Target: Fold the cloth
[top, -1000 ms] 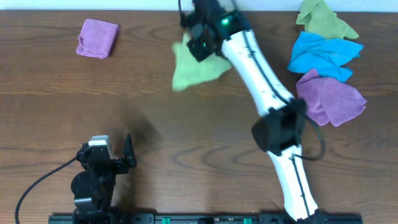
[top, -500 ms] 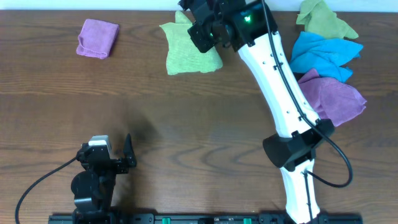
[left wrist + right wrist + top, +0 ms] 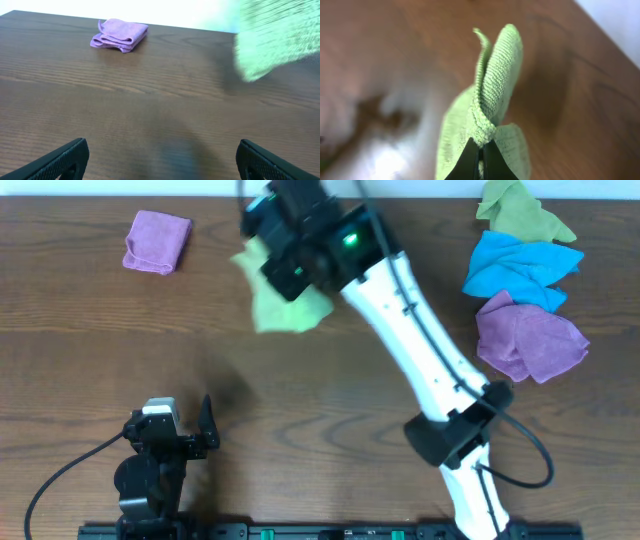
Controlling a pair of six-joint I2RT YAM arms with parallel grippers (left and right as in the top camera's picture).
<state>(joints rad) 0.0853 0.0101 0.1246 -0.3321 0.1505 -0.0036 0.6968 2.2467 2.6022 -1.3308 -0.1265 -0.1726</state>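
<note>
Wooden table (image 3: 300, 410): right tool (image 3: 480, 152) has carried green cloth (image 3: 285, 305) leftward.

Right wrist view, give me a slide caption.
Right claw pinching a bunched green cloth above the wooden table.

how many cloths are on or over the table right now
5: a folded purple cloth far left, a green cloth held by the right fingers, and green, blue and purple cloths piled far right. The pile may hide more.
</note>
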